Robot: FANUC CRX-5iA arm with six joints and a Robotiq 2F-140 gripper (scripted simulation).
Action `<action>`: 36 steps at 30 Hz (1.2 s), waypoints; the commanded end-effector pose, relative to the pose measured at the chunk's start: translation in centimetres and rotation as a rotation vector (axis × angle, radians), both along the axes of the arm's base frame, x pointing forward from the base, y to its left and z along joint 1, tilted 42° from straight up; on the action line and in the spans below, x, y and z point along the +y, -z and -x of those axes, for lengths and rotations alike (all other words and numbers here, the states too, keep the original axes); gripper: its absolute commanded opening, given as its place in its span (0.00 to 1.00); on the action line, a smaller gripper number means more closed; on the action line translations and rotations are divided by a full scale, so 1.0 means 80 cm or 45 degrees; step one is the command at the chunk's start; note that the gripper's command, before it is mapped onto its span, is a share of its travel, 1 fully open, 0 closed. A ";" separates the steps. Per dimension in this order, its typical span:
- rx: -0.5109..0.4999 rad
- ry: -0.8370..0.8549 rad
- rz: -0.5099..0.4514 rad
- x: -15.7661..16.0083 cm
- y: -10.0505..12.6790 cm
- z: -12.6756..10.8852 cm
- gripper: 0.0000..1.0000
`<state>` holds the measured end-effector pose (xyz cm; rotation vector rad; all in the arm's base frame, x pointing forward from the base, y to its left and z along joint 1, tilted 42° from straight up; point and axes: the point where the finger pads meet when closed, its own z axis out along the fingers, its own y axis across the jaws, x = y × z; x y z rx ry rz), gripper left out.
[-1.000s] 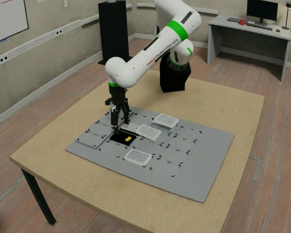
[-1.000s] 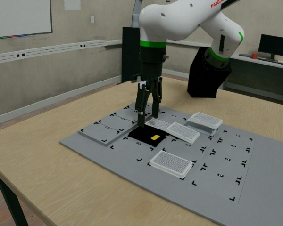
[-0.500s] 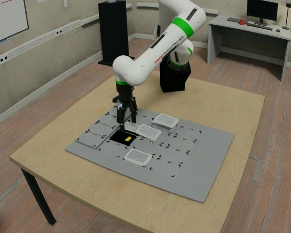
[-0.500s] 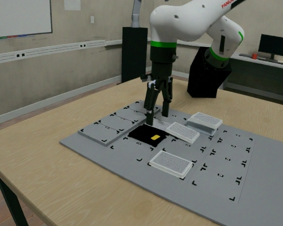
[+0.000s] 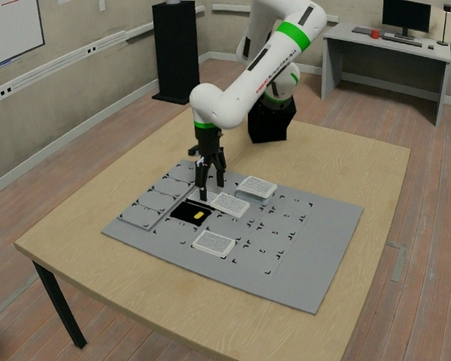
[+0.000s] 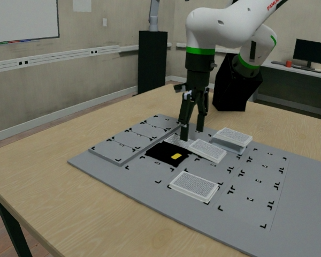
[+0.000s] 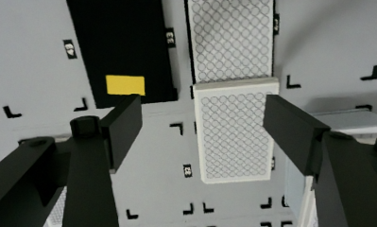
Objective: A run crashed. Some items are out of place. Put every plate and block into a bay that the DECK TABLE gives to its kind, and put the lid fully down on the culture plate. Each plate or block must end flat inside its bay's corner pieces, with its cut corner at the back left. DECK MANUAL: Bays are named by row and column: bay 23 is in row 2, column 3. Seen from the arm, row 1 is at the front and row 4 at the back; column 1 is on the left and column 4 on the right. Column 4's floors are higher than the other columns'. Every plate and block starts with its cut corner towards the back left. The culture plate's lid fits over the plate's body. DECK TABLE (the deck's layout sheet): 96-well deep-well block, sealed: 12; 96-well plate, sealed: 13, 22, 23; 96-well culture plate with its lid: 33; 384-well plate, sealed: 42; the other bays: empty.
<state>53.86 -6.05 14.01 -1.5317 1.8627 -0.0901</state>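
My claw (image 5: pixel 211 189) (image 6: pixel 191 134) (image 7: pixel 202 110) is about two-thirds open, holding nothing, above the row 2 plates. The leaning plate (image 5: pixel 230 204) (image 6: pixel 207 151) (image 7: pixel 236 134) lies over bay 22, one end propped on the plate in bay 23 (image 5: pixel 203 195) (image 6: pixel 175 140) (image 7: pixel 232 40). If I close on it off-centre or too low, the lower plate could shift or the upper one slide and twist. Another plate (image 5: pixel 256 186) (image 6: pixel 234 136) sits askew on the deep-well block (image 5: pixel 252 197) (image 6: pixel 228 145) (image 7: pixel 296 182); a brushing finger could tip it off. The black item (image 5: pixel 189 211) (image 6: pixel 166 152) (image 7: pixel 124 47) lies at bay 33; I can't tell whether any lid is fully seated. The 384-well plate (image 5: pixel 214 243) (image 6: pixel 194 184) appears to be in bay 42.
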 end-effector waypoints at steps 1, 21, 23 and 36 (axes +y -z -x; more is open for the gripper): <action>-0.001 0.002 0.002 0.010 0.001 0.010 0.70; -0.001 0.002 0.002 0.076 0.014 0.070 0.70; -0.001 0.002 0.002 0.076 0.014 0.070 0.70; -0.001 0.001 0.001 0.123 0.023 0.114 0.70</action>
